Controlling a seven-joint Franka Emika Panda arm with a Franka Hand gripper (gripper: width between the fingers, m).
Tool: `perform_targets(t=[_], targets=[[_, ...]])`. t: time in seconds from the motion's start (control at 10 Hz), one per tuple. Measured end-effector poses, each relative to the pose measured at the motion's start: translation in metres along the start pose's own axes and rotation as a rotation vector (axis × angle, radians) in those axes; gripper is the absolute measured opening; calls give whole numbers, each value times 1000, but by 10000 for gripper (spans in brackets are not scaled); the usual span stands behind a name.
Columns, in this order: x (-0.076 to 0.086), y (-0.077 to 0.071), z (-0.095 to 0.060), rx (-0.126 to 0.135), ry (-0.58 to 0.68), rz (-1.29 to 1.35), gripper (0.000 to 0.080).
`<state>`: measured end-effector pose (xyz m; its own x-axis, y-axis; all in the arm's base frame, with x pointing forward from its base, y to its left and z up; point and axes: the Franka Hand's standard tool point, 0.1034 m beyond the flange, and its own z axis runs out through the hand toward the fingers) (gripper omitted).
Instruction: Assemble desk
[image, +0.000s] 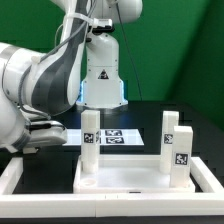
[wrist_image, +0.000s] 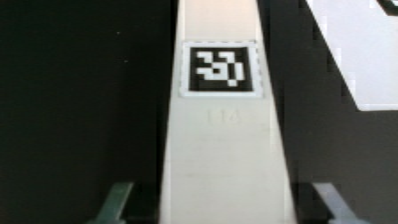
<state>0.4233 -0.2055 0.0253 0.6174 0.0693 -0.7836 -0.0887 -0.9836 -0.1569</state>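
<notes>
Desk tabletop (image: 130, 177) lies flat on the black counter (image: 150, 115) toward the front of the scene, pushed up against the long low white border rail (image: 20, 180), which seems to serve as a stop so the panel stays put while parts go in. Three legs stand upright on it: one at the exterior view's left (image: 90, 140) and two close together at the exterior view's right, a nearer one (image: 181, 152) and one just behind it (image: 169, 128). Each shows a black-and-white tag, presumably so the cameras can track it.

Behind the tabletop, the marker board (image: 121, 137) lies flat on the counter.

The arm reaches in from the exterior view's left, and its wrist end sits beside the left-hand leg. From the wrist view, the tool (wrist_image: 217, 200) has a long white leg (wrist_image: 221, 120) running between its two dark fingers (wrist_image: 118, 203), one on each flank, with hardly any gap visible. I take it the tool is clenched on that leg, though the exact contact is at the frame edge and hard to confirm. Gripping it by the sides leaves the tagged face clear and keeps the leg straight, which I judge suits twisting or pressing it into the panel.

One corner looks to be without a leg as yet.
</notes>
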Motion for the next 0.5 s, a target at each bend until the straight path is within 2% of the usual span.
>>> perform_targets(t=[0.2,0.3,0.4,0.5], targets=[[-23,-21,-39,-4,32,-29,291],[-33,-30,-52,-9,59,-39,291],[-35,-24,-38,9,43,-27,291],[-29,-21,-36,6,60,-26,291]])
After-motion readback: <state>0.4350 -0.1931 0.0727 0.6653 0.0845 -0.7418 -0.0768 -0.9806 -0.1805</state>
